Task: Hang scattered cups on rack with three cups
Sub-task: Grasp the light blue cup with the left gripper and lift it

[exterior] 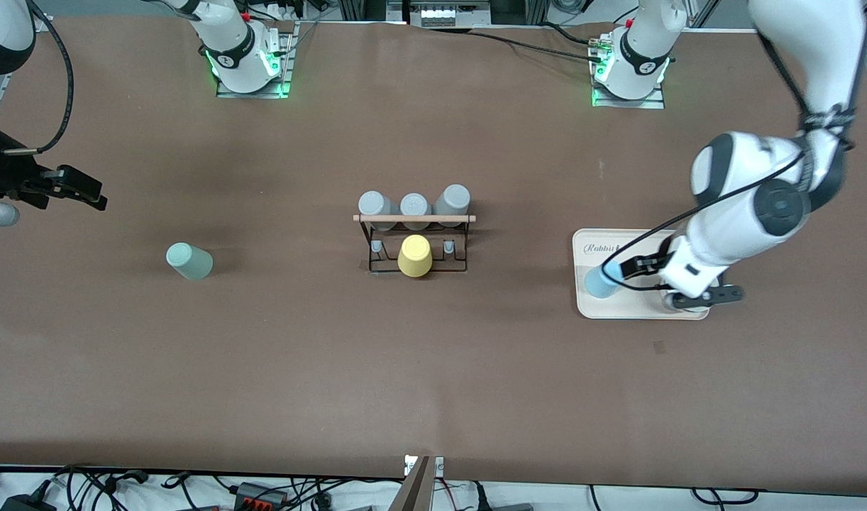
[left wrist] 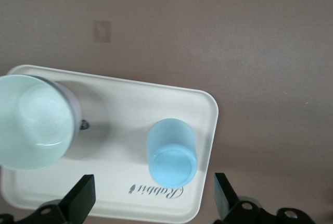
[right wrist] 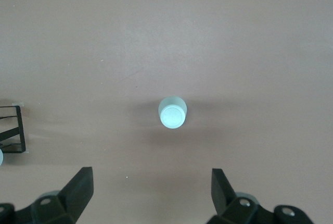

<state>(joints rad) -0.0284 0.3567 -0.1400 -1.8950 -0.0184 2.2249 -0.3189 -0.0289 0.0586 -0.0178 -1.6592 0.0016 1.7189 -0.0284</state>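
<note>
A: Where are the 2 loose cups?

B: Green cup stands upside down on the bare table, toward the right arm's end, well apart from the rack. Blue cup stands upside down on the beige tray, toward the left arm's end, near the tray edge that faces the rack.

A: Rack state?

B: Mid-table, black wire frame with a wooden rod along the top. 3 grey cups sit in a row on the pegs nearest the robots' bases. 1 yellow cup sits upside down on the middle peg of the row nearest the front camera. The 2 pegs flanking it are bare.

A: Left gripper?

B: Left gripper hangs over the tray, just above the blue cup. Jaws spread wide, nothing between them; in the left wrist view the cup sits between the 2 fingertips but lower down, no contact. That view also shows a pale round bowl on the tray beside the blue cup.

A: Right gripper?

B: Right gripper hangs over bare table at the right arm's end, up in the air near the green cup. Jaws wide, holding nothing. The right wrist view shows the green cup ahead of the fingertips, plus 1 corner of the rack at the frame edge.
</note>
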